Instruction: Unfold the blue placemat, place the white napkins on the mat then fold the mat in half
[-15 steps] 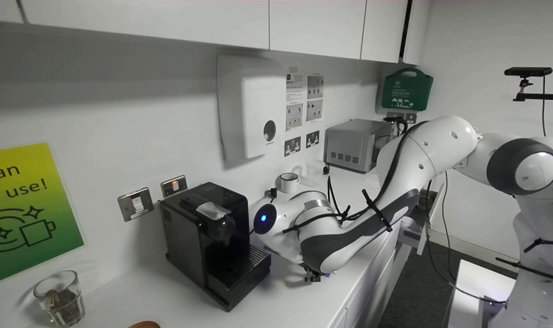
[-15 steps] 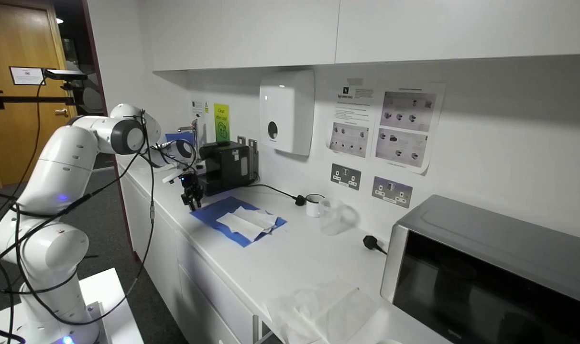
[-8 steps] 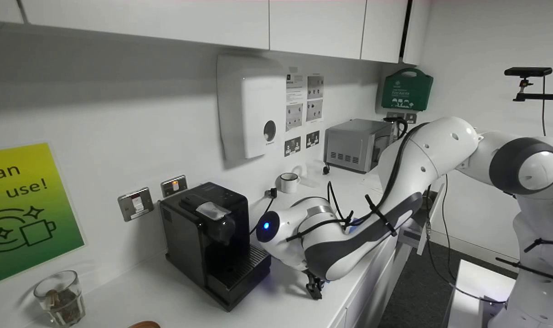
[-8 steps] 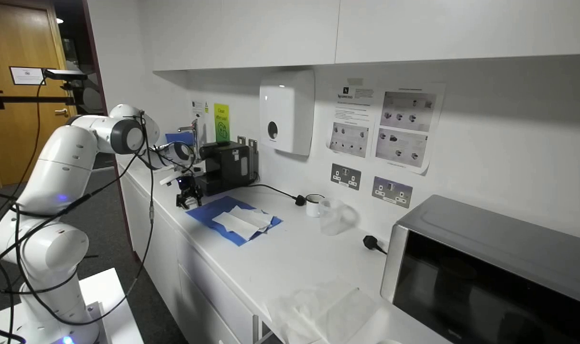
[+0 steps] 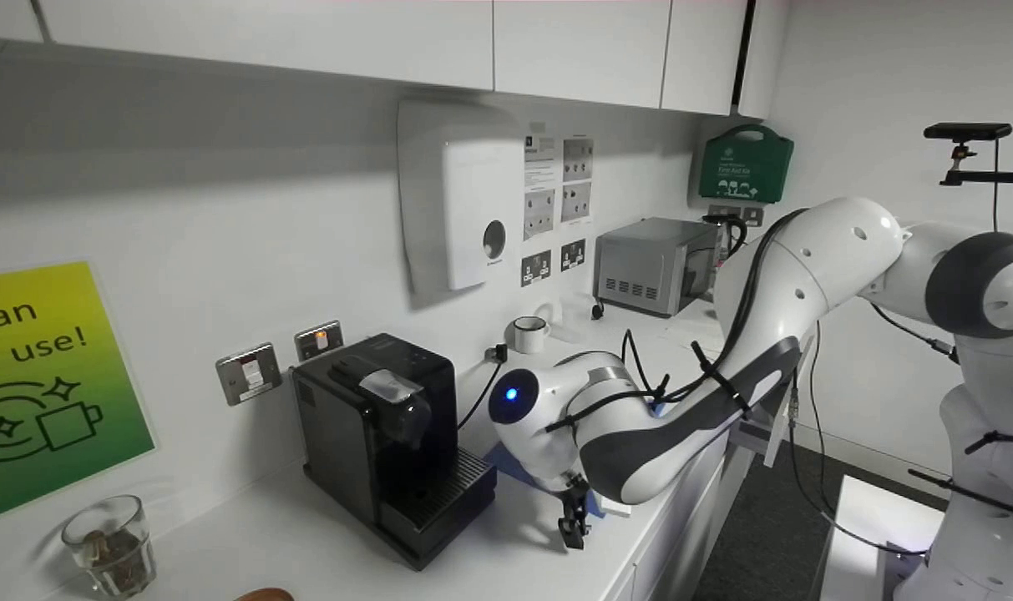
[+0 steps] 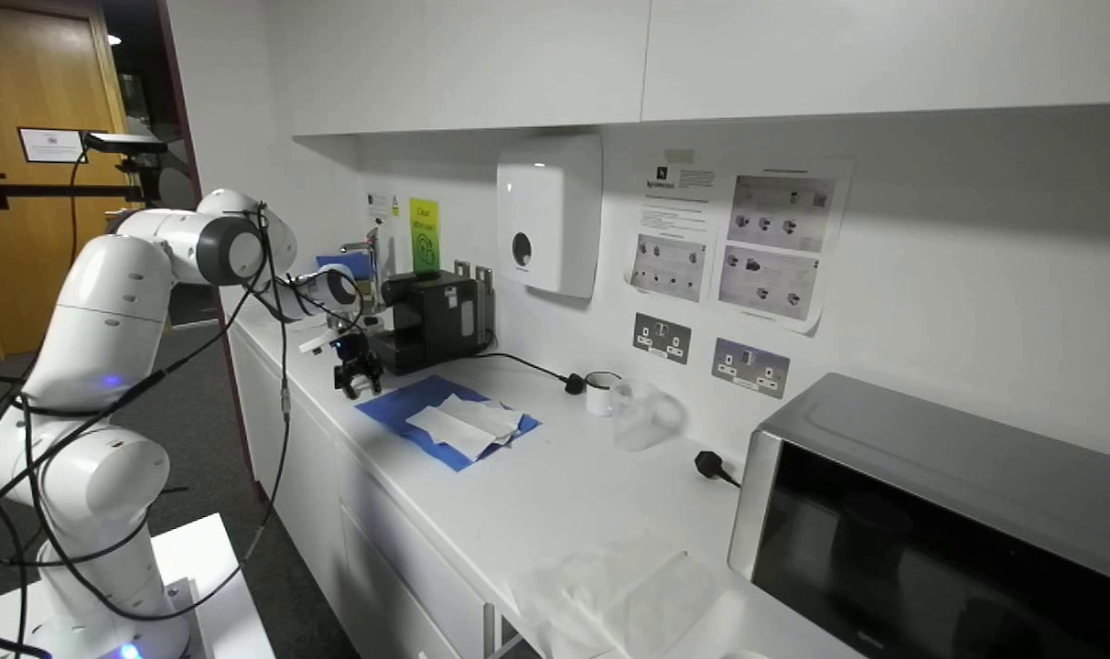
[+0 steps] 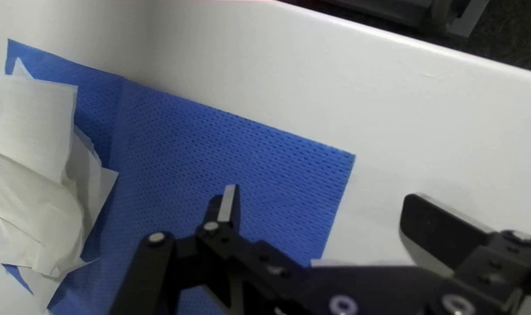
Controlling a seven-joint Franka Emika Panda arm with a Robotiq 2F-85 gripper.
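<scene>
Gripper (image 7: 320, 197): one, released, its two fingers (image 7: 436, 229) spread wide; whether they touch the counter (image 7: 401, 109) cannot be told.
Mat (image 7: 182, 144): one, spread out with a crease, right at the gripper; in the wrist view one finger shows over it, the other past its edge.
Napkins (image 7: 29, 127): several, overlapping, exact number unclear; on the mat, apart from both fingers.
Coffee machine (image 5: 335, 442): one, near the gripper on its wall (image 5: 222, 209) side, the closest bulky thing.
Arm (image 5: 790, 275): one; in an exterior view it stands in front of most of the mat.
Mug (image 6: 600, 397): one, past the mat from the gripper, by the wall.
Container (image 6: 635, 419): one, translucent, just beyond the mug.
Microwave (image 6: 893, 513): one, well apart from the gripper, beyond the container.
Plugs (image 6: 574, 383): two, black; one just short of the mug, the other near the microwave.
Sheet (image 6: 623, 590): translucent, crumpled, well apart from the gripper, near the microwave; count unclear.
Glass (image 5: 112, 547): one, past the coffee machine from the gripper.
Dispenser (image 6: 545, 215): one, on the wall, higher than the gripper.
</scene>
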